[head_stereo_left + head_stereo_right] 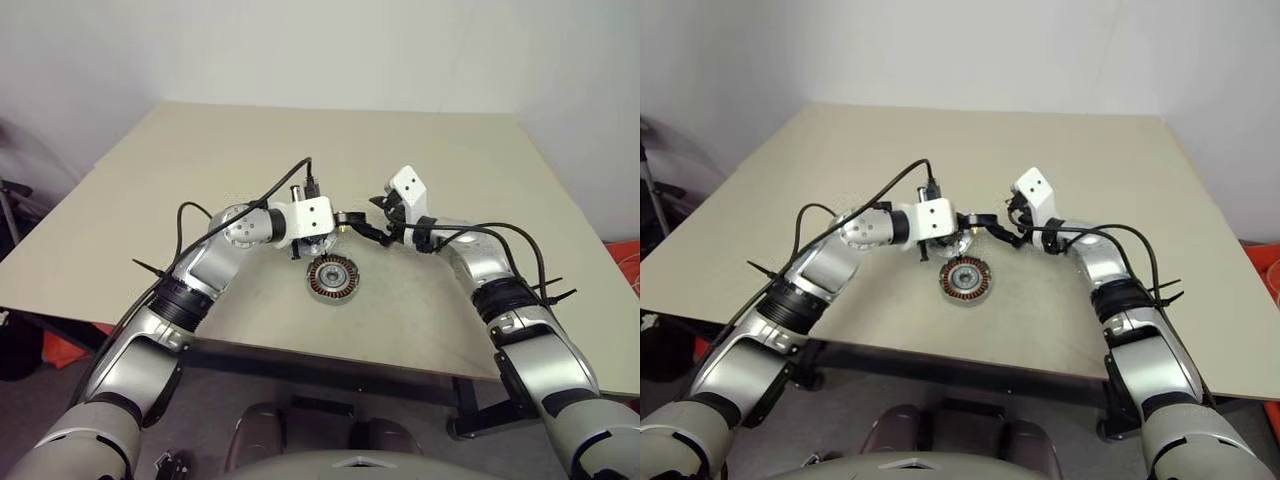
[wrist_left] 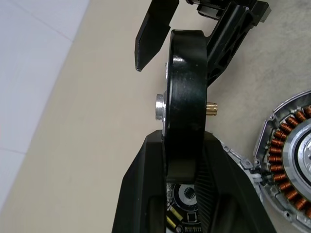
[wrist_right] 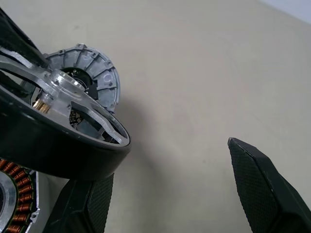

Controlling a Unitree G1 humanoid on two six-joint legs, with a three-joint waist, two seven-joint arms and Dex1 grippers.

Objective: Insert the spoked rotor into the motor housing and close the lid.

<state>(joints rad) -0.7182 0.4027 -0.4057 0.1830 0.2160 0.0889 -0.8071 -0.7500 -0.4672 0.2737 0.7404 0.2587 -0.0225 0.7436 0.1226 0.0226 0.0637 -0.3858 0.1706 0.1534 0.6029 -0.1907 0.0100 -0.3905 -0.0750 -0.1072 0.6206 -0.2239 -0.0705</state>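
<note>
Rotor (image 2: pixel 184 97) is pinched on edge by the left gripper (image 2: pixel 182 160) above the table, beside the housing (image 1: pixel 331 277); right gripper (image 1: pixel 372 228) spread around it, to be closed squarely before release.

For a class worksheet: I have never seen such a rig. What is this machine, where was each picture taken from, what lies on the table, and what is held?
It is a humanoid robot with two arms, each ending in a two-fingered gripper. The two wide pictures come from its head, looking down; the two close ones from cameras on its wrists. On the table lie the motor housing, with copper windings, and the ribbed lid. The left gripper holds the spoked rotor on edge; the right gripper is open beside it.
</note>
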